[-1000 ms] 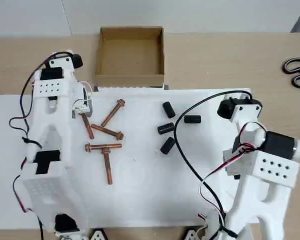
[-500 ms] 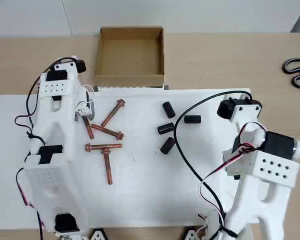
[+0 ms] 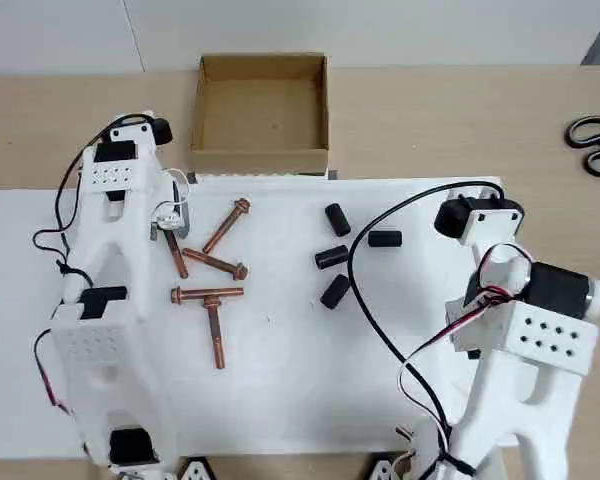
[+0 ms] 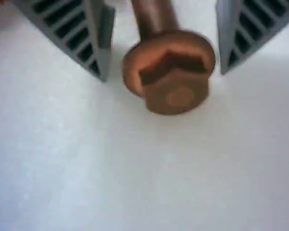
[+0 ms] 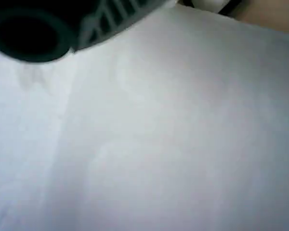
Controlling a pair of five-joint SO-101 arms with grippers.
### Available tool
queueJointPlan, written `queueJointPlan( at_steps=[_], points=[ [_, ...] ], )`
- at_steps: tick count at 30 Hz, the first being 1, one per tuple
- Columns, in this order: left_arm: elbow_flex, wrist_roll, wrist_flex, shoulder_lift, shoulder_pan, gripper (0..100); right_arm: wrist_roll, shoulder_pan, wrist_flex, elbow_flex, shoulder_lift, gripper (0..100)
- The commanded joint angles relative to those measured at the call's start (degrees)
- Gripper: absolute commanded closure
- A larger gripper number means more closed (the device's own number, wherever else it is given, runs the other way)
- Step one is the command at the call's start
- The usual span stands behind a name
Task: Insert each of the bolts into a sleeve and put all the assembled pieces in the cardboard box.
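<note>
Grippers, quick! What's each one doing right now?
Left gripper: open, straddling the head of a bolt without squeezing it.
Right gripper: looks closed, holding a black sleeve.

Five copper bolts [image 3: 207, 294] lying scattered; four black sleeves [image 3: 331, 257] beside, unassembled; cardboard box [image 3: 260, 160] open-topped.

Five copper-coloured metal bolts [image 3: 210, 294] and four short black cylindrical sleeves [image 3: 331, 257] are scattered on a white sheet [image 3: 300, 380]; an open brown cardboard box [image 3: 260, 110] is set beyond it on the tabletop [image 3: 430, 120].
</note>
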Motion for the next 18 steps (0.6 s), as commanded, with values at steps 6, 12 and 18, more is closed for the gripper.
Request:
queueJointPlan(
  at_steps=[6,12,18],
  points=[
    [-0.75,0.00,-1.23,0.44,-0.35,100,-0.44,0.31,0.22,-0.26,-1.36,99.1],
    [-3.21,-0.09,2.20,-2.02,-0.09,100,-0.44,0.31,0.31,-0.44,-1.54,99.1],
    [-12.09,-2.90,10.99,-10.73,2.37,100,-0.62,0.22,1.19,-2.64,-1.89,99.5]
  ],
)
